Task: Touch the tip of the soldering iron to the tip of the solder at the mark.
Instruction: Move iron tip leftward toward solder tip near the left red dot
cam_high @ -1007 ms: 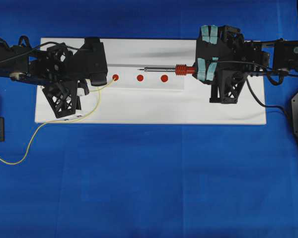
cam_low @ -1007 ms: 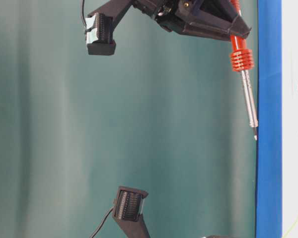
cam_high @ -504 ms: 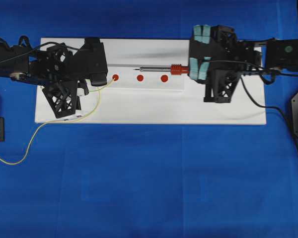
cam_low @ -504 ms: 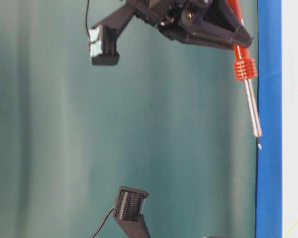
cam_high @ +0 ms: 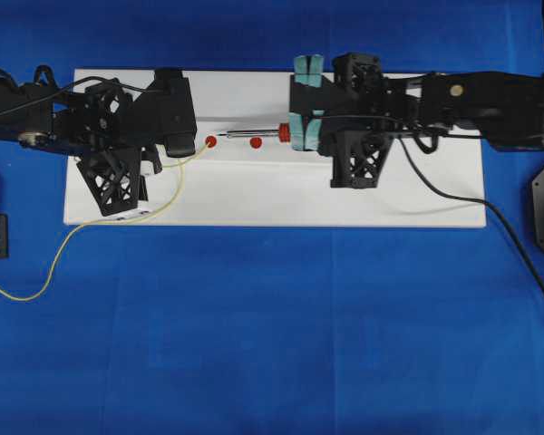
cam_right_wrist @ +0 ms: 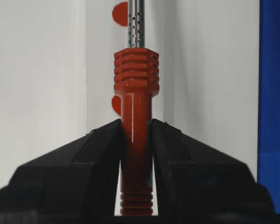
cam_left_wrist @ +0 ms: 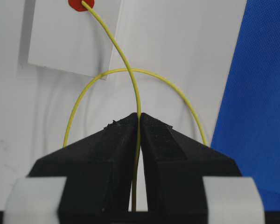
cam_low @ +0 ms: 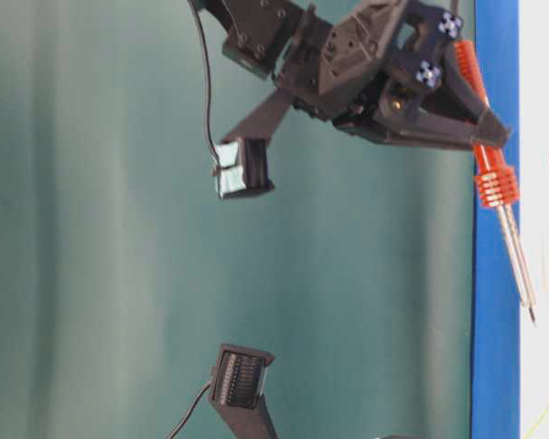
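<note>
Here, left fingers (cam_left_wrist: pixel 112 154) pinching solder (cam_left_wrist: pixel 123 65) — right fingers (cam_right_wrist: pixel 177 158) clamped on soldering iron (cam_right_wrist: pixel 136 112).

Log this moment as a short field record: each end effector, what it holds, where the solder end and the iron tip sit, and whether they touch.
left end effector: shut on the solder
solder end: on the leftmost red mark
right end effector: shut on the soldering iron by its orange-red handle
iron tip: points at that mark, just short of it in the overhead view
contact: not seen; a small gap shows in the table-level view
surface: white board
</note>
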You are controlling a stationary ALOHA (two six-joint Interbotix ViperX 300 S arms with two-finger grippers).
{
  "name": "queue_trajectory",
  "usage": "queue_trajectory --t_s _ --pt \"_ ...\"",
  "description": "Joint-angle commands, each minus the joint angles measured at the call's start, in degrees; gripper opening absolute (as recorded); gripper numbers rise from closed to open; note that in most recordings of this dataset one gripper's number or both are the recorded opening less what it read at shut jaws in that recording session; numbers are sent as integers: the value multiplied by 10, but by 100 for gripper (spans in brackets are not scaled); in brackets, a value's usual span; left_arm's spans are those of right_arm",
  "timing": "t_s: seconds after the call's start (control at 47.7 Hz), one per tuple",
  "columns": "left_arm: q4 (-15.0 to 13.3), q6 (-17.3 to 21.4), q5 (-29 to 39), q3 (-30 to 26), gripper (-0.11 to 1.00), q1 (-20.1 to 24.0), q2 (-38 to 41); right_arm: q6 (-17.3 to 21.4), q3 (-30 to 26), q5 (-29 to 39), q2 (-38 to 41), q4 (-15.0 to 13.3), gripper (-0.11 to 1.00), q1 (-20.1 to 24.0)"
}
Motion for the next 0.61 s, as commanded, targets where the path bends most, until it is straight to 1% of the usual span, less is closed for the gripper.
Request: queue_trajectory --t_s 0.0,0.168,0.587 --pt "0 0 -3 -7 2 1 -5 -1 -21 -3 1 -1 7 2" --pt "0 1 -3 -7 2 1 -6 -2 -26 -2 18 -1 7 4" --pt "-1 1 -3 -7 2 1 -5 -3 -25 -2 19 -1 7 6"
